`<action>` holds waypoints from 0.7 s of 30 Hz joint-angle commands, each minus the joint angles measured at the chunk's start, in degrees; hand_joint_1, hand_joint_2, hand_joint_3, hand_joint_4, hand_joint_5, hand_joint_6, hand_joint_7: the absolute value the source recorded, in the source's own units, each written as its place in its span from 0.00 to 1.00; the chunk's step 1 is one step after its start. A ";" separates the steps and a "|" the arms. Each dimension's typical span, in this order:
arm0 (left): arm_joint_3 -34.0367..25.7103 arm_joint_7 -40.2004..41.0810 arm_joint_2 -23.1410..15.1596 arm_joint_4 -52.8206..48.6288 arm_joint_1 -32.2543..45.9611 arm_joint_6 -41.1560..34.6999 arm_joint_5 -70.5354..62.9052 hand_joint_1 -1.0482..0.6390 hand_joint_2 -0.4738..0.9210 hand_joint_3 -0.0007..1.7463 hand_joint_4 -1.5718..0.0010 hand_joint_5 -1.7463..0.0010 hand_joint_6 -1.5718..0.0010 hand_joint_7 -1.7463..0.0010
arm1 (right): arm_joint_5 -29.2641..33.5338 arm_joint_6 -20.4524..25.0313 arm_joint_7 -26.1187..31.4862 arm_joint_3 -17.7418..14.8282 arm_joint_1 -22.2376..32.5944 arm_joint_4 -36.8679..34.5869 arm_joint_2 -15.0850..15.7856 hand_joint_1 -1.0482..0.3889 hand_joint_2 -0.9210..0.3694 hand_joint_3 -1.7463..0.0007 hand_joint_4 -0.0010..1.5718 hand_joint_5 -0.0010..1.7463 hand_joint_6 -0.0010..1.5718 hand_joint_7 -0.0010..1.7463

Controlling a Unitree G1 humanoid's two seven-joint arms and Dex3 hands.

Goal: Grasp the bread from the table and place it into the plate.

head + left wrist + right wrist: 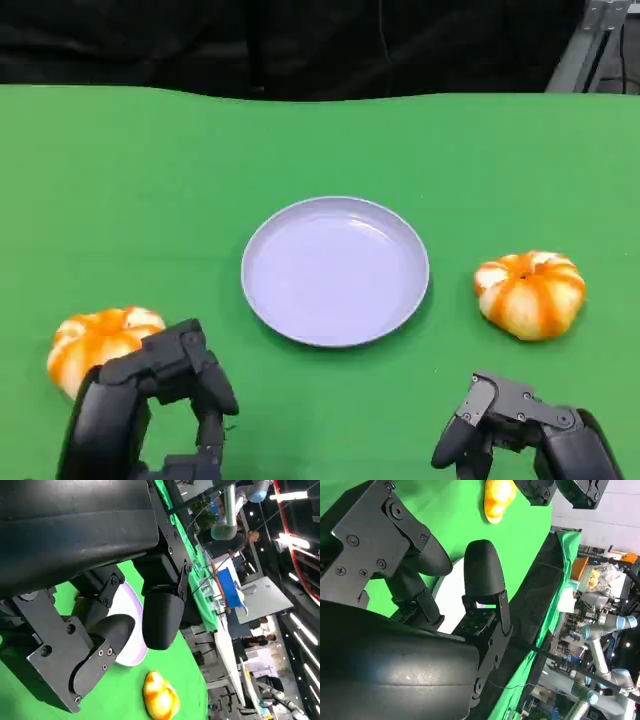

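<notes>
Even overhead light lit the green tablecloth brightly; shadows were soft, ceiling strip lights glared, near black hands blurred.

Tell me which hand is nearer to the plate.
Left, slightly. The left hand sits near and left of the plate, beside one bread; the right hand sits near and right, below the other bread.

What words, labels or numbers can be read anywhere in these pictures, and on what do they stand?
None can be read.
The round lavender plate, the two orange-and-white striped bread rolls and the green table carry no text.
Background workshop clutter in the wrist views is too small and blurred to read.
</notes>
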State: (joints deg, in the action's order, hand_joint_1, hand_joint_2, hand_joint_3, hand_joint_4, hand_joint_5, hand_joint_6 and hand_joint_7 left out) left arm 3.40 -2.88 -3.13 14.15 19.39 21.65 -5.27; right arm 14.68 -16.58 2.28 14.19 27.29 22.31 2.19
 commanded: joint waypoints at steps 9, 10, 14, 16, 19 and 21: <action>-2.45 -1.46 -9.22 7.98 -2.97 -19.15 -20.39 0.31 0.94 0.03 1.00 0.41 0.88 0.70 | -0.54 0.61 0.39 0.08 0.72 1.25 -0.67 0.72 0.56 0.05 0.56 1.00 0.52 0.85; -2.34 -2.00 -10.26 8.58 -3.39 -20.82 -22.51 0.30 0.94 0.03 1.00 0.42 0.88 0.70 | -0.55 0.56 0.38 0.15 0.62 1.13 -0.76 0.72 0.56 0.05 0.56 1.00 0.52 0.85; -1.45 -4.90 -14.59 10.33 -6.28 -27.74 -32.99 0.25 0.97 0.01 1.00 0.61 0.93 0.76 | -0.28 0.55 0.25 0.28 0.11 0.86 -0.97 0.72 0.56 0.05 0.56 1.00 0.52 0.85; -0.53 -6.56 -16.52 9.96 -8.35 -30.30 -37.50 0.24 0.97 0.01 1.00 0.68 0.95 0.77 | 0.05 0.74 0.29 0.31 -0.02 0.86 -1.03 0.72 0.56 0.05 0.56 1.00 0.52 0.85; 0.92 -8.85 -17.63 9.19 -10.60 -33.42 -41.60 0.24 0.97 0.00 1.00 0.70 0.95 0.78 | 0.61 0.97 0.46 0.34 -0.17 0.85 -1.13 0.72 0.57 0.05 0.56 1.00 0.52 0.85; 2.11 -10.84 -18.24 8.43 -12.27 -35.84 -44.48 0.24 0.98 0.01 1.00 0.71 0.94 0.79 | 1.03 1.14 0.62 0.35 -0.30 0.85 -1.20 0.73 0.57 0.05 0.56 1.00 0.52 0.85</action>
State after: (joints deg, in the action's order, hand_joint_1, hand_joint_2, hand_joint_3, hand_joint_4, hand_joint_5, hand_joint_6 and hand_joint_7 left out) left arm 4.24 -11.05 -19.86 23.48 9.06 -11.39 -46.48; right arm 15.17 -16.07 2.40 14.61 26.97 22.84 0.94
